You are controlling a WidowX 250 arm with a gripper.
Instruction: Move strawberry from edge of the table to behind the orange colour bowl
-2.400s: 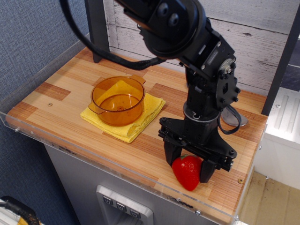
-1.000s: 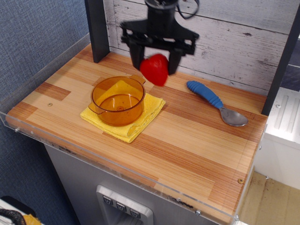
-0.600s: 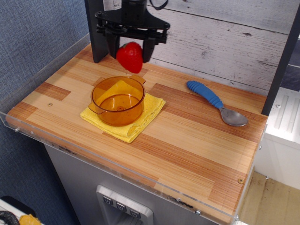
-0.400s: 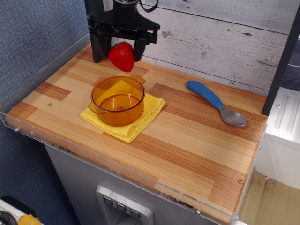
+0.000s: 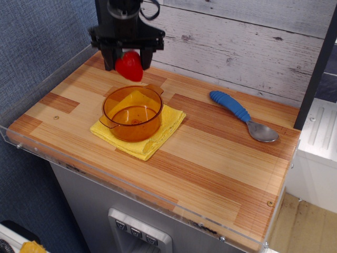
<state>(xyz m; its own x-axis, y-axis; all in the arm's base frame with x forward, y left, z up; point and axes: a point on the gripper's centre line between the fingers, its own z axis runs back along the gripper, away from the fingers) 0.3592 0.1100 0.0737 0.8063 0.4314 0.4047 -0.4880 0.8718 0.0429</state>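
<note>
Observation.image view: one picture from above the front of the table, listed left to right.
Table (image 5: 221,168): striped light and reddish-brown planks with a clear plastic rim along the front and left edges.
Gripper (image 5: 128,59): black, pointing down over the far left part of the table, in front of a dark post (image 5: 105,31).
Jaws: pinching the strawberry from both sides.
Strawberry (image 5: 129,66): glossy red, held in the air between the fingers, tip pointing down; it hangs above the table just behind the bowl's far rim (no contact with the wood that I can see).
Bowl (image 5: 132,112): see-through orange, round, upright, with small tab handles at the rim; it stands on the cloth, in front of the gripper.
Cloth (image 5: 166,124): yellow, folded, lying flat under the bowl with its corners showing around it.
Spoon (image 5: 243,115): blue handle and grey metal bowl end, lying flat on the right part of the table, well apart from the bowl and the gripper, handle pointing toward the back wall.
Back wall (image 5: 253,42): whitewashed wooden boards.
</note>
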